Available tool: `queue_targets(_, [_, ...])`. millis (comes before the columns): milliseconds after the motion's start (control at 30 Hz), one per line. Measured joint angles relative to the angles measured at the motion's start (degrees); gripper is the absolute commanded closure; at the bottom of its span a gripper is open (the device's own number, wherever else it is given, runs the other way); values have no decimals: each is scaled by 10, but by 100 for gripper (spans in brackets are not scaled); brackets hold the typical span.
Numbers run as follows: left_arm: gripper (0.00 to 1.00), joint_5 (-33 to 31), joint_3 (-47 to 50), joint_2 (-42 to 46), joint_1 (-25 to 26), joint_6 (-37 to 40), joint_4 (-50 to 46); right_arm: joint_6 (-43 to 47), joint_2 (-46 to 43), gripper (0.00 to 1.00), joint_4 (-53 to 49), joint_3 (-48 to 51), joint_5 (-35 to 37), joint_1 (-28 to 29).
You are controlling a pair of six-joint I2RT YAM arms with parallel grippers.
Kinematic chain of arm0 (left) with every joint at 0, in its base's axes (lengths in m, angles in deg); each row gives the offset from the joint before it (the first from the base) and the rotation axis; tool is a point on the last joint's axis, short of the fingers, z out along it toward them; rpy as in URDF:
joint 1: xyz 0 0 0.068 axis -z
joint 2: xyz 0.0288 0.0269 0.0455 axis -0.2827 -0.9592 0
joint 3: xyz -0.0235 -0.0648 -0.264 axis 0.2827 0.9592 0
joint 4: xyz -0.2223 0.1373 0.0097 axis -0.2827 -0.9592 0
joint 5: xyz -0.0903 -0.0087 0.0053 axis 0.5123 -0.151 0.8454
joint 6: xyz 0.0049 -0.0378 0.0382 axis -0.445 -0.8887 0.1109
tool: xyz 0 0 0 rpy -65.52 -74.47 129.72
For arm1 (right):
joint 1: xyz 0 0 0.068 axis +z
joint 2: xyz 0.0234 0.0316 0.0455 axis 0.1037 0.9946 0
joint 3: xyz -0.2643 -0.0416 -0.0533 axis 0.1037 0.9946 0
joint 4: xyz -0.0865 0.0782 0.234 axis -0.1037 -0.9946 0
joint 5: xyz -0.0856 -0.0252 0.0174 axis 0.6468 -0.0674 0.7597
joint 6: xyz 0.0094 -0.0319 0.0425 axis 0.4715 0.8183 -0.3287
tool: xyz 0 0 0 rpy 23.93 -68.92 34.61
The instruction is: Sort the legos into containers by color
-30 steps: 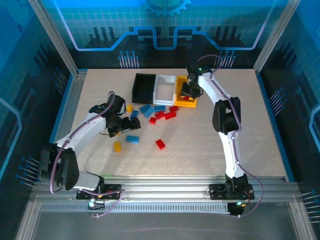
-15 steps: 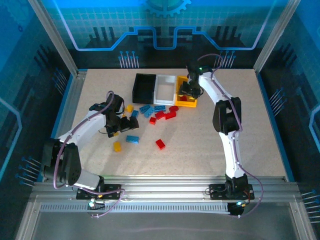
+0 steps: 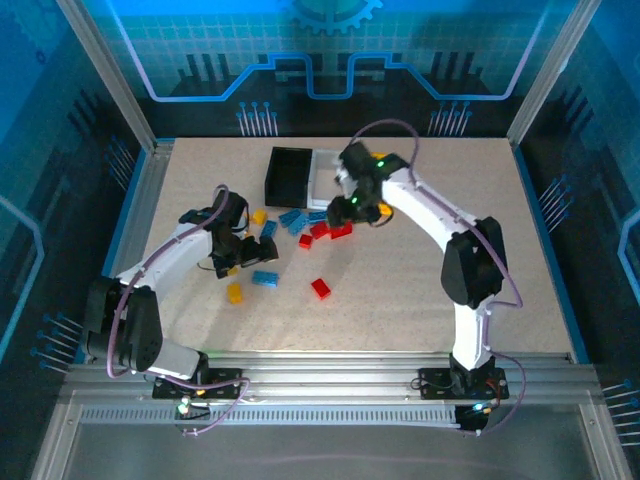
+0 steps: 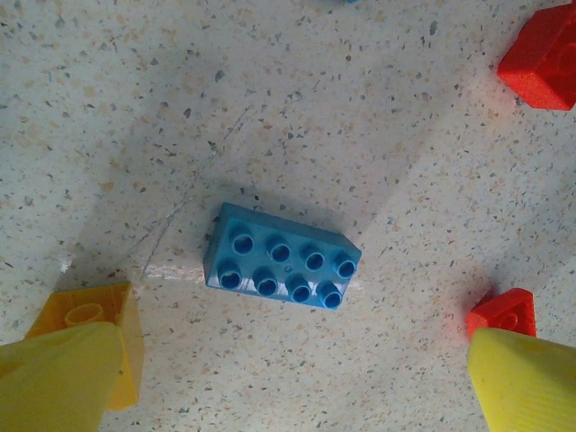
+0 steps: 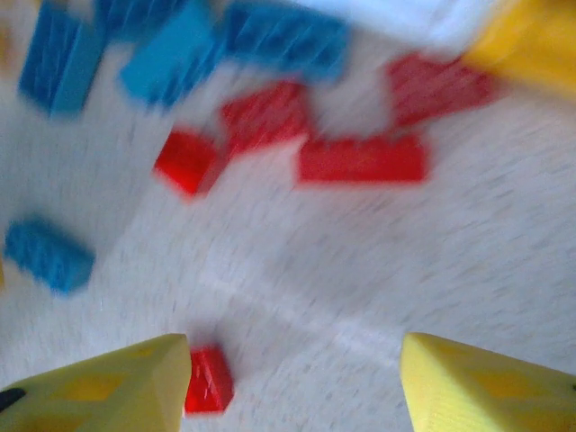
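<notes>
**On the Sorting Table, Both Grippers Stand Open Over Loose Bricks**

Nearest the arms' bases, on the speckled beige table, a small red plastic brick, a small yellow plastic brick and a small blue plastic brick lie apart from one another. Just beyond them the left gripper hangs low over the table, its yellow fingers spread wide and grasping nothing. Its wrist camera shows a blue eight-stud brick lying flat, studs up, between the fingertips and touching neither. A yellow block shows beside one fingertip and a red block beside the other.

Farther out, a cluster of blue bricks and red bricks is strewn in front of the bins, with a lone yellow piece at its left edge. The right gripper hangs above the right end of this cluster, its fingers parted with nothing between them. Its wrist view is blurred, with red and blue bricks on the table below.

At the far side the containers stand side by side: a rectangular black plastic bin, a white plastic bin next to it, and a yellow-orange plastic bin, largely hidden behind the right arm in the overhead view. What lies inside them cannot be told.
</notes>
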Motion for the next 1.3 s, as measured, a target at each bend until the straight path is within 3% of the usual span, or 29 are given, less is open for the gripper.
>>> queue_targets(233, [1, 9, 11, 0, -12, 0, 12, 33, -11, 30, -1, 90, 22, 125])
queue_targets(400, [1, 20, 23, 0, -29, -1, 17, 33, -2, 30, 1, 100, 55, 169])
queue_targets(1000, [1, 40, 33, 0, -44, 0, 26, 13, 92, 33, 15, 78, 83, 183])
queue_targets(1300, [1, 48, 45, 3, -55, 2, 31, -2, 124, 47, 12, 46, 115, 187])
